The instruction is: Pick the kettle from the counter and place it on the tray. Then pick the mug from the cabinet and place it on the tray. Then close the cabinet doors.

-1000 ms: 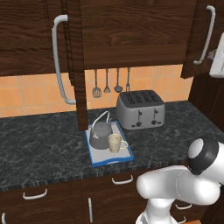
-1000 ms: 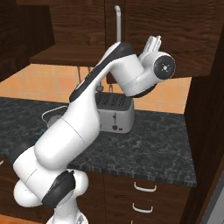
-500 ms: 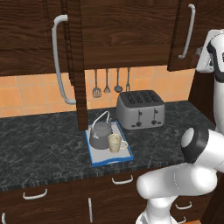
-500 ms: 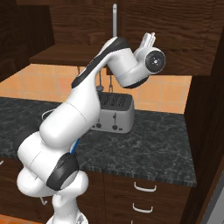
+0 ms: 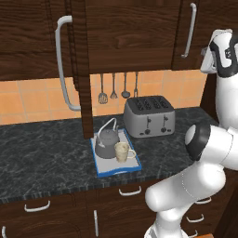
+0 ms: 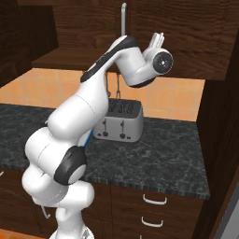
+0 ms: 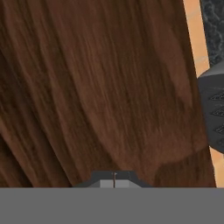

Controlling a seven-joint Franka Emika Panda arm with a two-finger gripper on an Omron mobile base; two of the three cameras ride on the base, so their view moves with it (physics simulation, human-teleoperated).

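Observation:
The dark-grey kettle [image 5: 106, 142] and the cream mug [image 5: 122, 151] stand together on the blue-rimmed tray [image 5: 118, 169] on the dark counter [image 5: 46, 153]. The cabinet's left door [image 5: 82, 69] juts out edge-on above the tray, its bar handle [image 5: 62, 69] facing left. My gripper [image 5: 205, 59] is shut and empty, high at the right, its tips [image 6: 158, 36] against the brown face of the right cabinet door [image 5: 204, 18], beside that door's handle [image 5: 188, 30]. In the hand view the shut gripper [image 7: 113, 178] sits close to the wood panel [image 7: 96, 87].
A silver four-slot toaster [image 5: 148, 116] stands right of the tray, also seen below my arm as the toaster [image 6: 119, 121]. Utensils [image 5: 114, 88] hang on the orange tiled wall. Drawers with small handles [image 5: 130, 190] run under the counter. A tall dark panel [image 6: 219, 140] closes the right side.
The right cabinet door has swung leftward toward its frame, its handle shifting left in the left base view. My hand has moved left along with it, still shut.

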